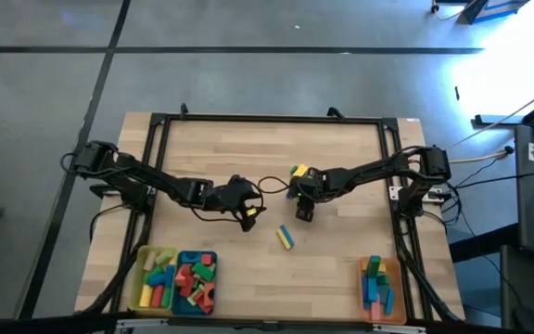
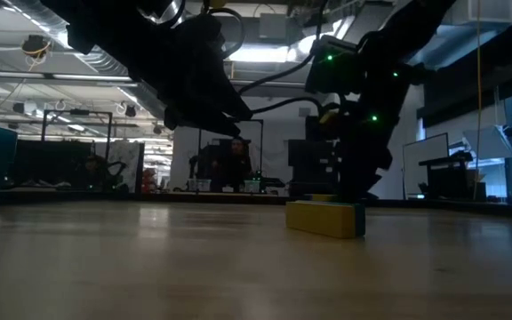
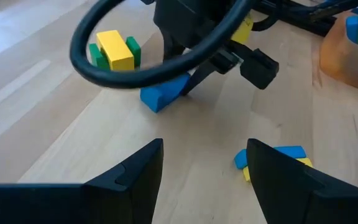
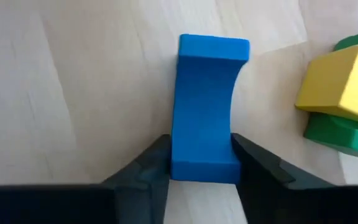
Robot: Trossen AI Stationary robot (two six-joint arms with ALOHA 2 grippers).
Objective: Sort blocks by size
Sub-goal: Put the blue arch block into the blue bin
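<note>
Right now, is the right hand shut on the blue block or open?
Shut on it: in the right wrist view both fingers press the sides of the blue arch block.

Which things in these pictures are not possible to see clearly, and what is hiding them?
- Blue block: high view, hidden under the right gripper; whether it is lifted off the table cannot be told.
- Blocks in the yellow tray, teal tray and orange tray: high view, too small to count.
- Left gripper: low view, only a dark silhouette.
- Teal tray: low view, cut by the edge.
</note>
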